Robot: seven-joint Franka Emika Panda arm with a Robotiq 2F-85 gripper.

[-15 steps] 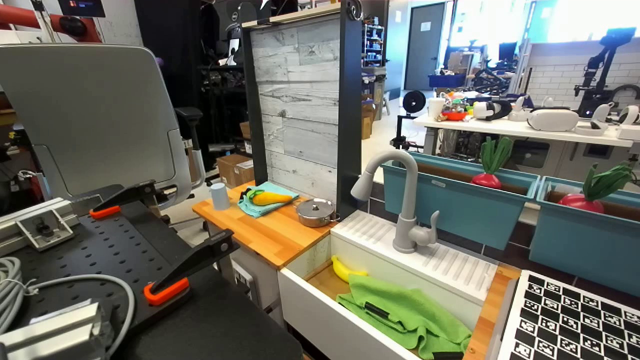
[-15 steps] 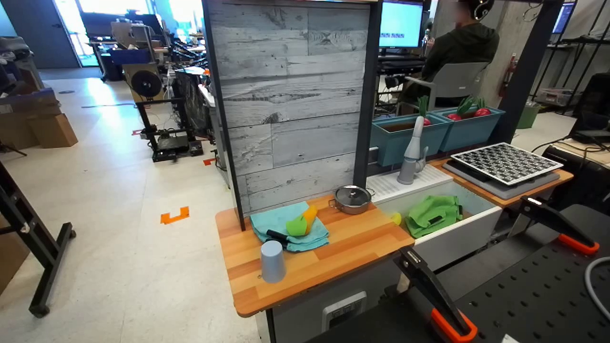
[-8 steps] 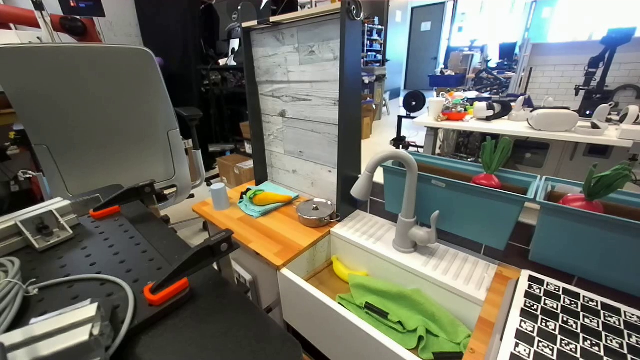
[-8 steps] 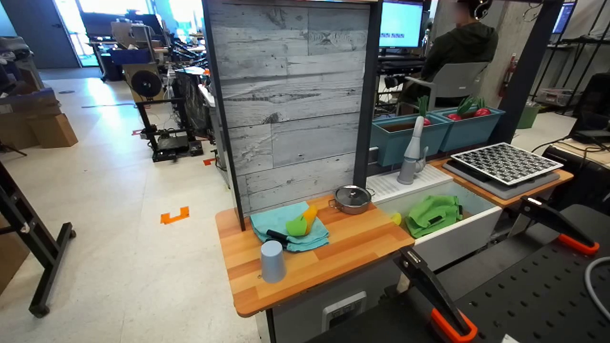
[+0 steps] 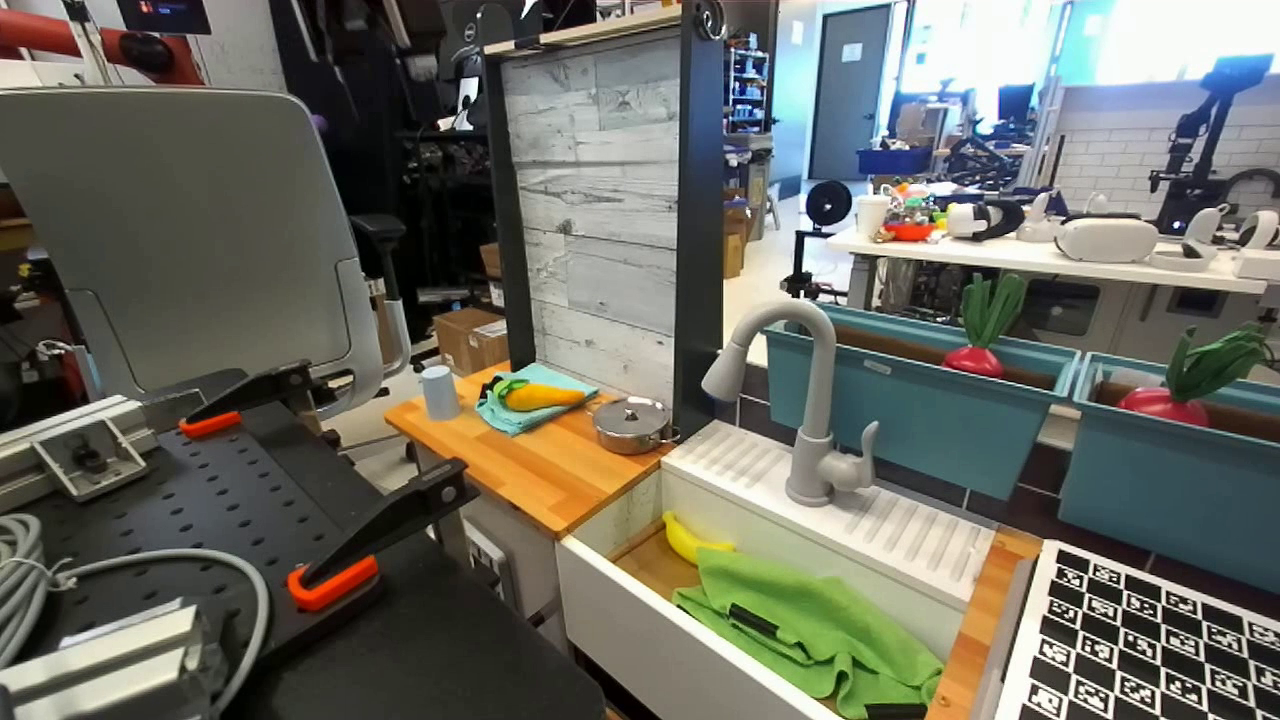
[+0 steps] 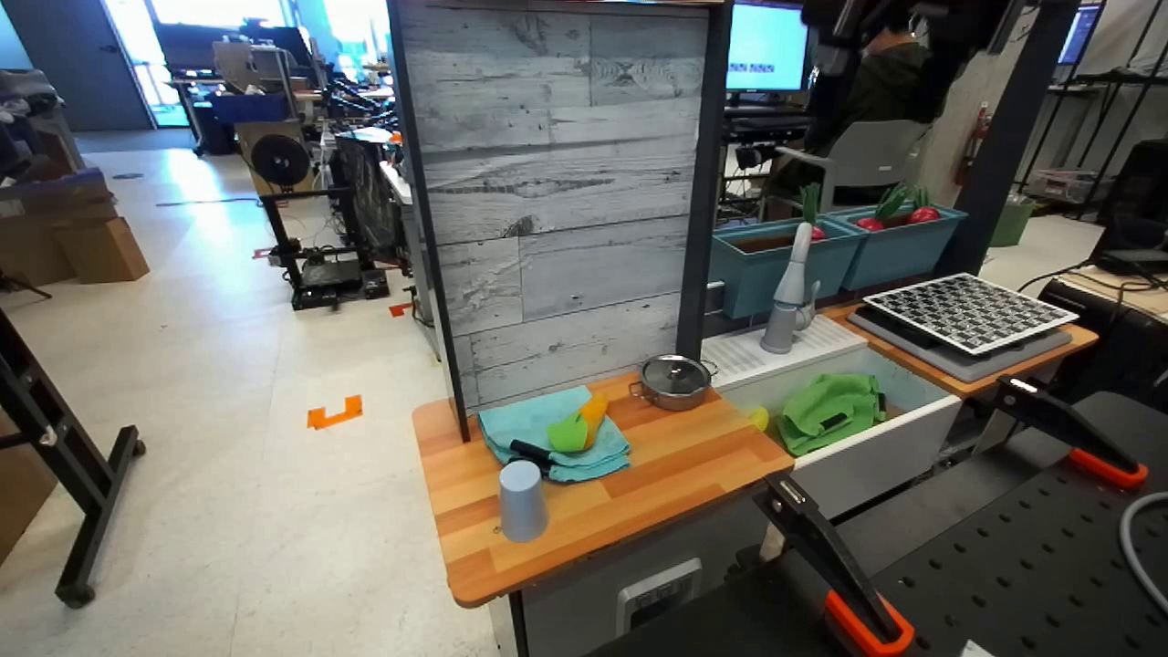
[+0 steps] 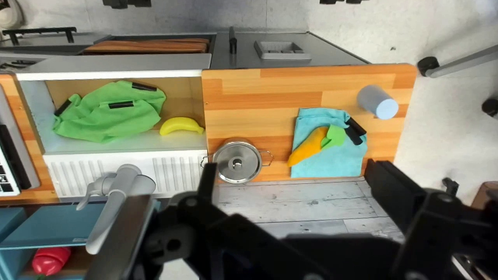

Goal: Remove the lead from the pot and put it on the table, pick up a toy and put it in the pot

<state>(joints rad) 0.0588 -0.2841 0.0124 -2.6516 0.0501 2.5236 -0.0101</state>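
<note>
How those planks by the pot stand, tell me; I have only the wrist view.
Observer: Upright: in both exterior views the planks rise well above the pot.
Operator: Now confirm whether the cup lies or stands; its side shows here.
Observer: It stands: both exterior views show it upright on the table.
Operator: Then report any person about.
Observer: In an exterior view, a person, partly hidden, sits in a chair beyond the planters.

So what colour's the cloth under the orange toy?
Light teal; the cloth shows best in the wrist view.
</note>
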